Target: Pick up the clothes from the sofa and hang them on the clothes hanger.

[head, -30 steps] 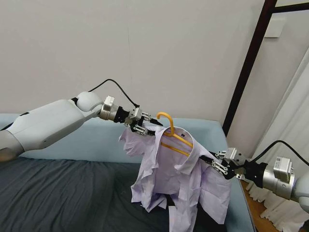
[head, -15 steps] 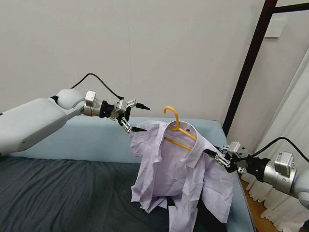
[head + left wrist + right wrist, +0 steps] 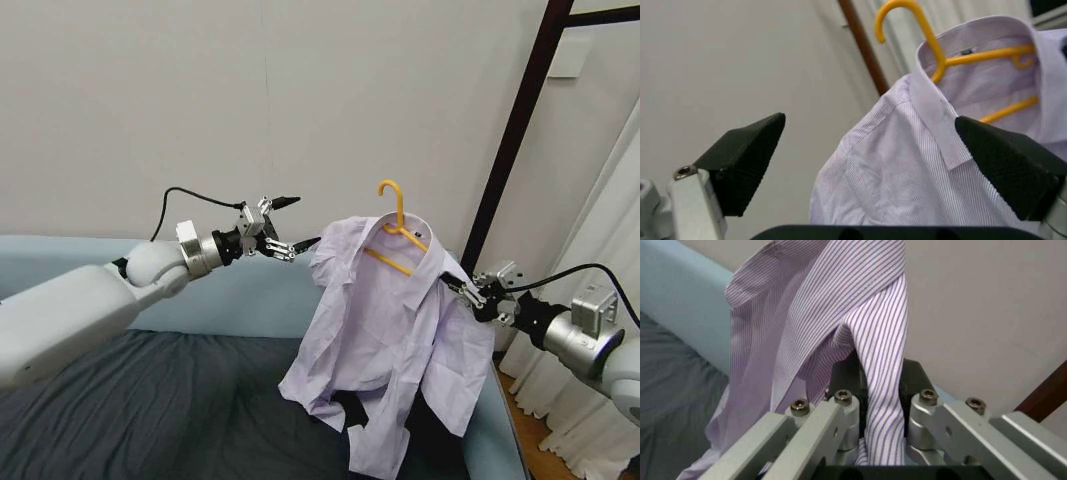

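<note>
Above the sofa (image 3: 150, 400) our lilac shirt (image 3: 375, 330) hangs on the yellow hanger (image 3: 398, 225). The hook points up, and the long axis runs down to the seat, where the hem trails. Our right gripper (image 3: 470, 297) is clamped on the cloth at the shoulder on our right side. Our left gripper (image 3: 305, 220) has its fingers spread wide, just beside the other shoulder. A dark pole (image 3: 510, 150) rises close behind the right gripper, with a curtain (image 3: 610, 260) past it. Bare wall (image 3: 200, 100) leaves open room on the left.

Living room (blue sofa (image 3: 230, 305), curtains (image 3: 608, 225))
</note>
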Robot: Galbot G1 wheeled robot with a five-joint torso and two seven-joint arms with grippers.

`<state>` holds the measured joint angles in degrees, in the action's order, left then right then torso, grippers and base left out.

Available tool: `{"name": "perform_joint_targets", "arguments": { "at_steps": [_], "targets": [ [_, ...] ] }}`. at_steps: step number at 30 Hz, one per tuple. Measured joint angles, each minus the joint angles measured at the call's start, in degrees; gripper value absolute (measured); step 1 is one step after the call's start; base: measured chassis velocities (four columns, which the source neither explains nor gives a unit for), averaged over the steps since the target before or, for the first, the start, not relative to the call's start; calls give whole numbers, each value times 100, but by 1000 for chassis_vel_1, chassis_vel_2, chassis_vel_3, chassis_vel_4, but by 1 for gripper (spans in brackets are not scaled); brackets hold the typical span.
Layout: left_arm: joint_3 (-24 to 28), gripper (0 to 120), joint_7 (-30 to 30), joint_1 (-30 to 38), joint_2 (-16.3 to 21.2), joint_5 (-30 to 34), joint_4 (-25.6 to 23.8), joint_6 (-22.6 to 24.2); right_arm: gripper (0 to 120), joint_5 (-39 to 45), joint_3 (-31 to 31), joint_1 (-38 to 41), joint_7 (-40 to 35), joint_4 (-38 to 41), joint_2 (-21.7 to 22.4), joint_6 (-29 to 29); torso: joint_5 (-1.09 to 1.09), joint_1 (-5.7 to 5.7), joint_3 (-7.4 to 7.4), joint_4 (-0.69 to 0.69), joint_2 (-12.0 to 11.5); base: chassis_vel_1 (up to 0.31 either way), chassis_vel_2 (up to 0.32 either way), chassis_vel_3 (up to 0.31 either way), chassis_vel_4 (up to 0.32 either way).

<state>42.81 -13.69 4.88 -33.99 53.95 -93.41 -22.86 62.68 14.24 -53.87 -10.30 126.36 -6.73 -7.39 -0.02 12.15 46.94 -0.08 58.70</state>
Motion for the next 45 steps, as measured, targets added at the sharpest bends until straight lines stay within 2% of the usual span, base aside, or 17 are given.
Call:
{"name": "perform_joint_targets", "arguments": {
  "at_steps": [1, 2, 5, 6, 7, 9, 13, 15, 17, 24, 31, 33, 35, 37, 40, 41, 45],
  "targets": [
    [0, 100, 0, 0, 0, 0, 0, 0, 7, 0, 0, 0, 0, 0, 0, 0, 0, 0, 0, 0, 0, 0, 0, 0, 0],
    [-18, 100, 760, -207, 22, -142, -396, 156, 7, -42, -5, 19, -72, 11, -53, -32, 2, 0, 0, 2, 0, 0, 0, 0, 0],
    [-96, 99, 2048, -688, -108, -339, -1192, 576, 7, -173, -13, -6, -145, 46, -176, -72, 2, 0, 0, -1, 0, 0, 0, 0, 0],
    [-96, 99, 2048, -688, -108, -339, -1192, 576, 7, -173, -13, -6, -145, 46, -176, -72, 2, 0, 0, -1, 0, 0, 0, 0, 0],
    [-113, 97, 2425, -823, -202, -349, -1408, 744, 7, -219, -15, -38, -149, 88, -211, -78, 4, 0, 0, -2, 0, 0, 0, 0, 0],
    [-112, 92, 2718, -905, -300, -356, -1548, 905, 7, -243, -15, -58, -155, 145, -237, -89, 2, 0, 0, -2, 0, 0, 0, 0, 0],
    [6, 84, 3235, -972, -550, -532, -1544, 1161, 7, -248, -13, -66, -173, 249, -277, -105, 1, 0, -1, -1, 0, 0, 0, 0, 0],
    [51, 84, 3294, -970, -589, -565, -1507, 1201, 7, -247, -12, -66, -175, 254, -282, -106, 1, 0, 0, -1, 0, 0, 0, 0, 0],
    [148, 89, 3340, -955, -673, -565, -1455, 1255, 7, -244, -11, -64, -176, 255, -291, -106, 2, 0, 0, -1, 0, 0, 0, 0, 0],
    [251, 86, 3304, -947, -909, -536, -1285, 1258, 7, -243, -11, -71, -177, 274, -319, -118, 2, 0, 0, -1, 0, 0, 0, 0, 0],
    [296, 59, 3189, -878, -1085, -373, -1180, 1162, 7, -200, 0, -64, -180, 337, -294, -119, 1, 0, 0, -1, 0, 0, 0, 0, 0],
    [301, 55, 3177, -870, -1086, -357, -1179, 1158, 7, -195, 3, -63, -181, 341, -288, -119, 1, 0, 0, -1, 0, 0, 0, 0, 0],
    [312, 43, 3123, -855, -1078, -371, -1165, 1140, 7, -173, 13, -58, -183, 363, -274, -118, 1, 0, 0, -1, 0, 0, 0, 0, 0],
    [312, 40, 3120, -855, -1076, -380, -1150, 1132, 7, -171, 13, -55, -187, 368, -274, -118, 1, 0, 0, -1, 0, 0, 0, 0, 0],
    [292, 25, 3105, -867, -1073, -394, -1136, 1107, 7, -170, 14, -41, -196, 376, -274, -117, 1, 0, 0, -1, 0, 0, 0, 0, 0],
    [292, 25, 3105, -867, -1073, -394, -1136, 1107, 7, -170, 14, -41, -196, 376, -274, -117, 1, 0, 0, -1, 0, 0, 0, 0, 0],
    [296, 7, 3098, -831, -1074, -396, -1162, 1100, 7, -147, 5, 5, -199, 371, -237, -117, 1, 0, 0, 0, 0, 0, 0, 0, 0]
  ]
}}
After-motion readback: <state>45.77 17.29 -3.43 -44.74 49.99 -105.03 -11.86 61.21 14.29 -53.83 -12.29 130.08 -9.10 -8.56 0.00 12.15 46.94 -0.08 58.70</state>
